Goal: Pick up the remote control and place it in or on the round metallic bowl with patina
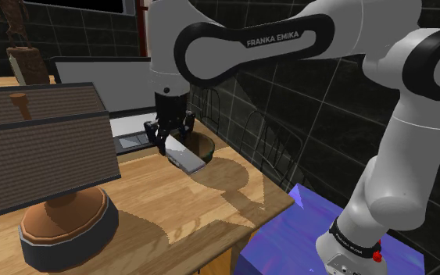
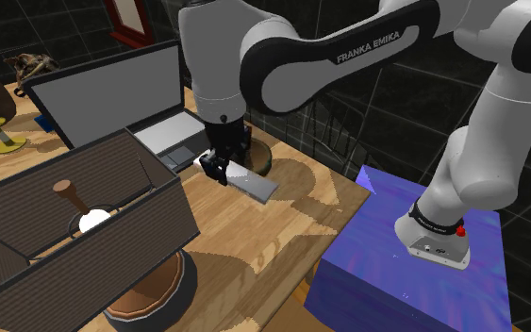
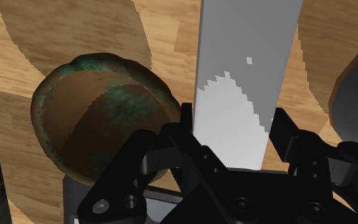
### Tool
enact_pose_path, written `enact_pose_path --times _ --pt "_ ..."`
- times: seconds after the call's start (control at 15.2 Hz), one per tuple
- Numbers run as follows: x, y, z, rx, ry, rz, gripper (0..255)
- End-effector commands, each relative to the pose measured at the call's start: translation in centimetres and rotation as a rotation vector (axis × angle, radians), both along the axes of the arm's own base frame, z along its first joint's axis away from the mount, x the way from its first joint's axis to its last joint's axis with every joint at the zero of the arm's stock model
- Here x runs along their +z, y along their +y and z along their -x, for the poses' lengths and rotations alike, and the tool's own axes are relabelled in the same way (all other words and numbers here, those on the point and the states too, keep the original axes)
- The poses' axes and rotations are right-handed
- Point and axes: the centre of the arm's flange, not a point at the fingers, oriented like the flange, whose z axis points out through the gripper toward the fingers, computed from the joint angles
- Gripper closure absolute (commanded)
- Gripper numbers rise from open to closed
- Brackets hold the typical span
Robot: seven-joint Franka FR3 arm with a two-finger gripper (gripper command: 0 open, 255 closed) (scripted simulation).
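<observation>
One grey remote (image 3: pixel 247 83), clasped by the gripper (image 3: pixel 234 124), hangs beside the bowl (image 3: pixel 101 114).

FRANKA EMIKA lettering on arm (image 1: pixel 284 41), upper link.

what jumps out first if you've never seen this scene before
The big white arm dominates, its black gripper clasping a flat grey remote control over the wooden table, beside a round brown bowl with green patina. At the shoulder view's left, a large lamp with a dark ribbed shade on a round brown base looms in the foreground.
</observation>
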Motion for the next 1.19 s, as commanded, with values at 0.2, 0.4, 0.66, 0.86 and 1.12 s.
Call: enact_pose_path --times 0.2,0.4,0.66,0.86,1.12 --pt "0.5 -5.3 -3.1 0.000 0.000 0.000 255" --pt "0.7 -8.8 -5.1 0.000 0.000 0.000 255" --pt "0.8 -13.4 -7.7 0.000 0.000 0.000 255" --pt "-0.7 -13.4 -7.7 0.000 0.000 0.000 255" --pt "-2.9 -13.4 -7.7 0.000 0.000 0.000 255"
